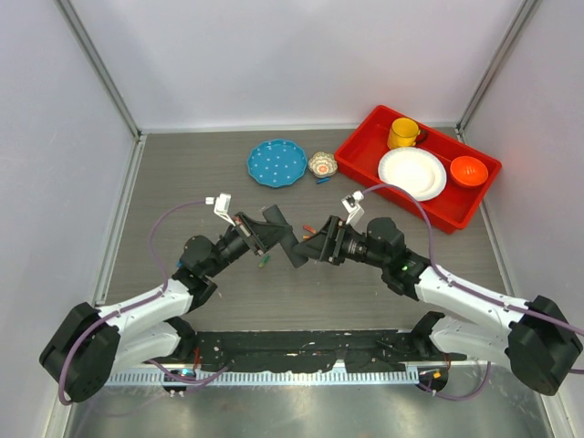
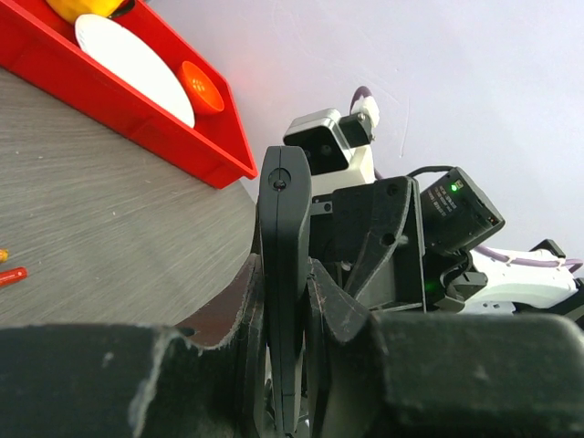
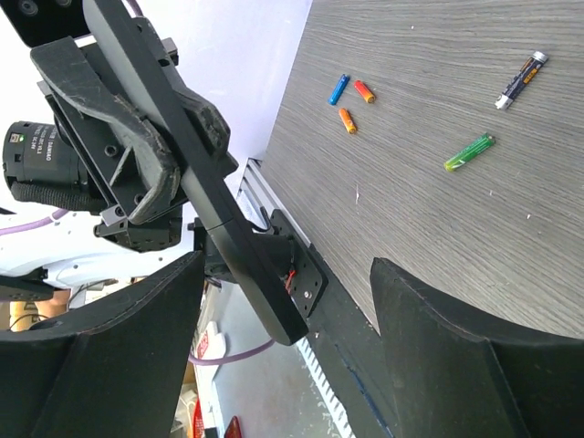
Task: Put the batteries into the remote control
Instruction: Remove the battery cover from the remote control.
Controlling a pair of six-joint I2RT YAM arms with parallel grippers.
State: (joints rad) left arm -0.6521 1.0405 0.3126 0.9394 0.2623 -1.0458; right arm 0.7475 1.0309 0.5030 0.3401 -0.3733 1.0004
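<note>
The remote control (image 2: 285, 265), a slim black bar, is held off the table with my left gripper (image 2: 287, 365) shut on its middle. It sticks up edge-on in the left wrist view. From above, the remote control (image 1: 292, 246) bridges the two grippers, left gripper (image 1: 267, 231) and right gripper (image 1: 316, 245). My right gripper (image 3: 287, 315) is open. The free end of the remote control (image 3: 228, 228) lies between its fingers (image 3: 137, 356), touching neither. Two batteries lie on the table beyond: a green one (image 3: 469, 152) and a dark one (image 3: 520, 80).
Two small orange sticks (image 3: 347, 120) and a blue one (image 3: 338, 88) lie on the table. At the back right, a red tray (image 1: 363, 137) holds a yellow cup (image 1: 402, 133), white plate (image 1: 412, 173) and orange bowl (image 1: 468, 171). A blue plate (image 1: 276, 162) and small bowl (image 1: 322, 164) are beside it.
</note>
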